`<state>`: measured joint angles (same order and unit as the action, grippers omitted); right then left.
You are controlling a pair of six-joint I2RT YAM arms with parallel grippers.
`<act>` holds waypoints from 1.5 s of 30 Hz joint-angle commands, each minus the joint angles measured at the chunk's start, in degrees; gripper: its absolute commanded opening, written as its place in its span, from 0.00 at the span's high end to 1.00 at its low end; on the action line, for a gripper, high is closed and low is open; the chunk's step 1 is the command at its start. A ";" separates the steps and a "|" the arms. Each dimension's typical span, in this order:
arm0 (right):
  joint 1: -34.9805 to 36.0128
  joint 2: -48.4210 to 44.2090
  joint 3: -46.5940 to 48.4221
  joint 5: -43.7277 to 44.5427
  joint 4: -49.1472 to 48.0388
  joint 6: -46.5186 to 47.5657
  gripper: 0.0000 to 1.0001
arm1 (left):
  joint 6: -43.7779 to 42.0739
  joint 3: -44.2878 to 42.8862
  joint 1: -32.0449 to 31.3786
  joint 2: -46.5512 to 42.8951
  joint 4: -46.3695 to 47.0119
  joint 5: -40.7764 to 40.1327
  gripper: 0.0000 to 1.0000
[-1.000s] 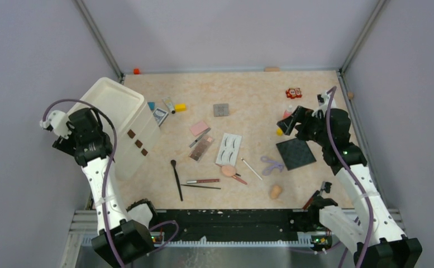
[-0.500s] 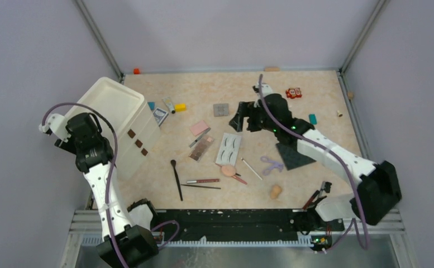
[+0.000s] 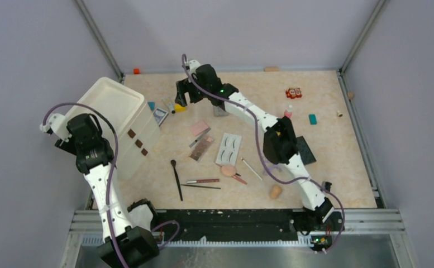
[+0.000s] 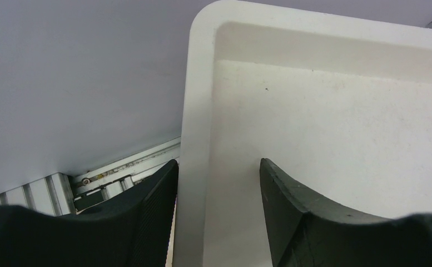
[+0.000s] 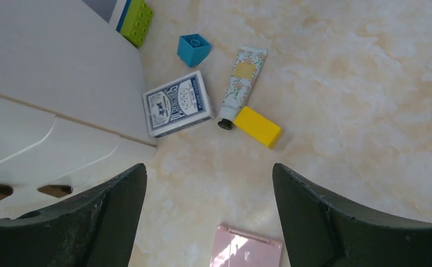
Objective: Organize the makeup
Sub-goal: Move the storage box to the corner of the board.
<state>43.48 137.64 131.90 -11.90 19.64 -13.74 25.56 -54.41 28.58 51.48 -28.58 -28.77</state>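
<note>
- White drawer unit [image 3: 122,125] stood at the table's left. The left gripper [image 4: 219,162] straddled its top rim; couldn't tell if it was clamped or loose.
- Right arm [image 3: 259,120] covered most of a dark pad [image 3: 306,149].
- Right gripper [image 5: 208,167] was spread wide and empty above the floral cream tube [image 5: 239,83].
- Makeup lay loose mid-table: white eyelash card [image 3: 229,148], brown palette [image 3: 201,148], pink compact [image 3: 199,128], black brush [image 3: 176,180], peach sponge [image 3: 275,191].
- Compact was cut off at the right wrist view's bottom edge.

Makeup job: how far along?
Done: nothing visibly stowed; the top of the white organizer is bare. In hand: nothing. The left pincer straddles the organizer's rim, and the right pincer hangs open above the cream tube. Left: eyelash card, palette, pink compact, brush and sponge all lie on the table.
</note>
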 commanded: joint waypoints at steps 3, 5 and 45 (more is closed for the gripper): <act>0.87 10.51 10.55 -3.81 -3.00 2.81 0.17 | 0.81 2.12 -0.72 0.98 -4.57 9.01 0.39; 1.27 10.22 7.05 -2.43 -9.56 1.89 0.16 | 0.88 2.09 -0.72 1.22 -4.44 9.53 0.39; 2.55 -8.02 -14.49 20.47 -22.64 10.04 0.25 | -0.49 -4.24 -0.77 2.58 -6.82 16.74 0.21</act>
<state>47.97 145.12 122.19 6.90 2.63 -1.76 25.08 -57.47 28.49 56.45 -26.61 -16.03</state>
